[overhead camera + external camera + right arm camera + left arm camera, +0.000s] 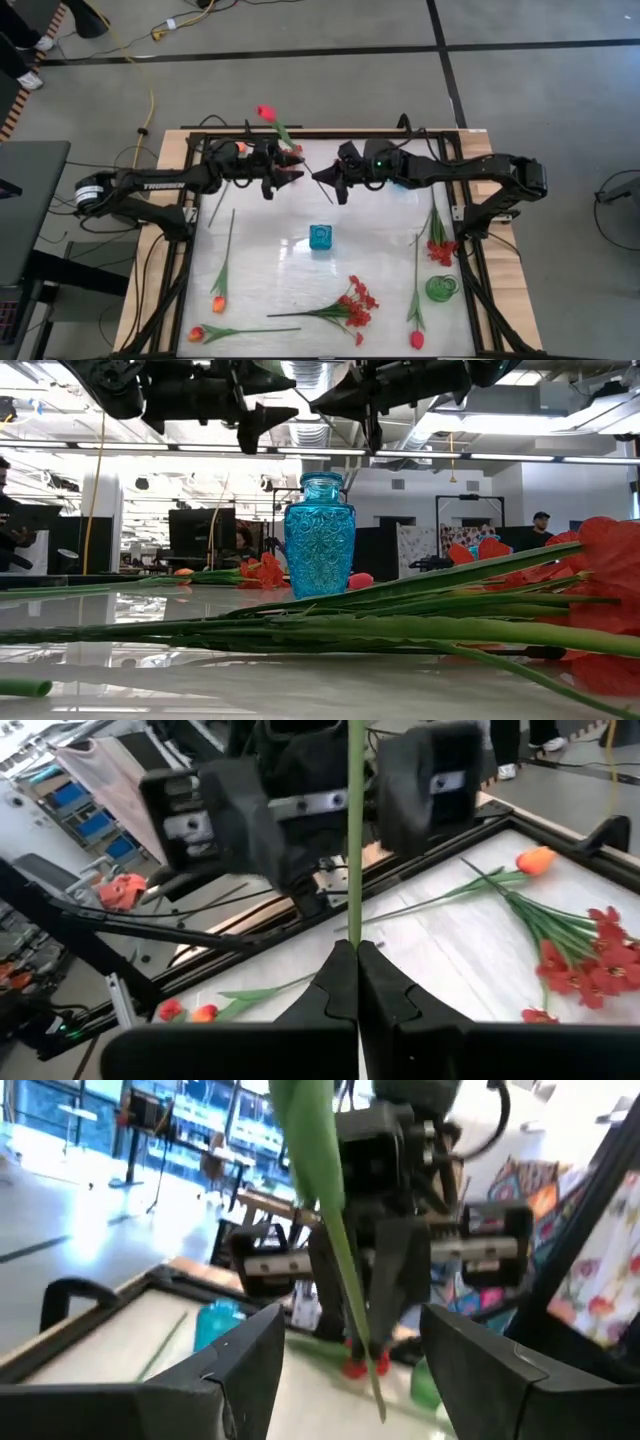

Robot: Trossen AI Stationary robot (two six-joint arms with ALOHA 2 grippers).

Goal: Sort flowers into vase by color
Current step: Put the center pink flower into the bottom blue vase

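Note:
A red rosebud (265,112) on a long green stem (285,138) is held in the air above the table's far middle. My right gripper (320,177) reaches in from the right and is shut on that stem (354,840). My left gripper (285,178) faces it from the left and is open. Its two fingers (240,1365) stand on either side of the stem (330,1210), apart from it. A blue glass vase (320,237) stands upright at mid table. A green vase (441,288) stands near the right edge. My right gripper pinches the rose's stem (353,925) between its two fingertips (335,982), low on the stem, with a short end (378,1400) sticking out past them. The fingers come level from the table's right and lie across the stem. The flower is lifted clear, bud uppermost, leaning toward the far left.
On the table lie two orange tulips (218,298) (197,333) near left, a red blossom spray (355,305) near middle, a red rosebud (417,338) and another red spray (440,250) at right. A dark frame (190,230) borders the white top.

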